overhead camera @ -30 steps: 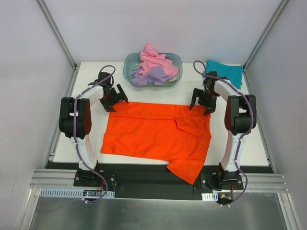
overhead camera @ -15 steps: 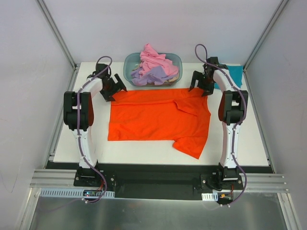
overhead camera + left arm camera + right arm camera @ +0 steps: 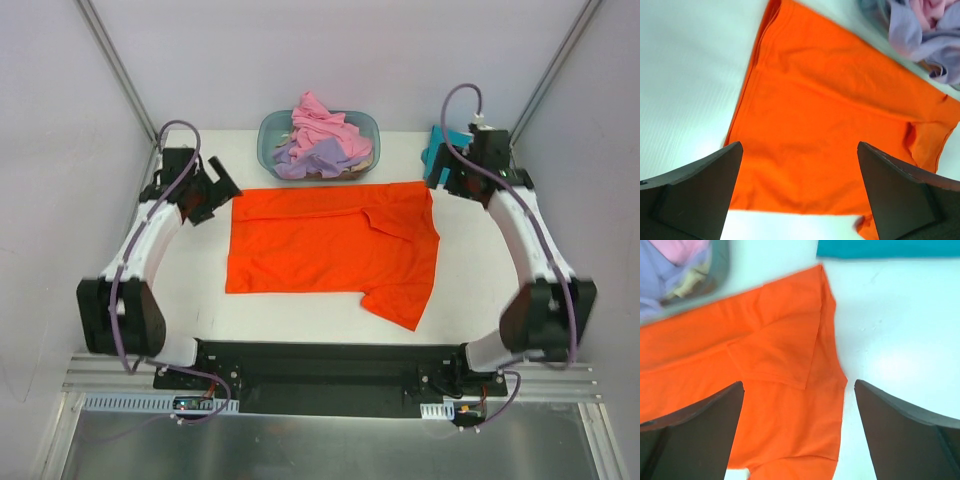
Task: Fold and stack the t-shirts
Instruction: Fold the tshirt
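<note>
The bright orange t-shirt (image 3: 330, 245) lies spread flat on the white table, one sleeve folded in at the upper right and another pointing to the near edge. It covers part of the left wrist view (image 3: 830, 115) and the right wrist view (image 3: 765, 390). My left gripper (image 3: 213, 193) is open and empty, lifted off the shirt's far left corner. My right gripper (image 3: 443, 172) is open and empty, lifted off the far right corner. The teal t-shirt (image 3: 440, 145) lies folded at the far right, partly hidden by the right arm. Pink (image 3: 320, 120) and lavender (image 3: 318, 160) t-shirts lie in the tub.
A translucent blue-grey oval tub (image 3: 270, 130) stands at the far middle of the table (image 3: 490, 280), just beyond the orange shirt's far edge. Grey walls enclose the table on three sides.
Both grippers dragged the orange shirt away from me, let go of its far corners, then lifted and swung outward. The shirt now lies flat and fully on the table.
</note>
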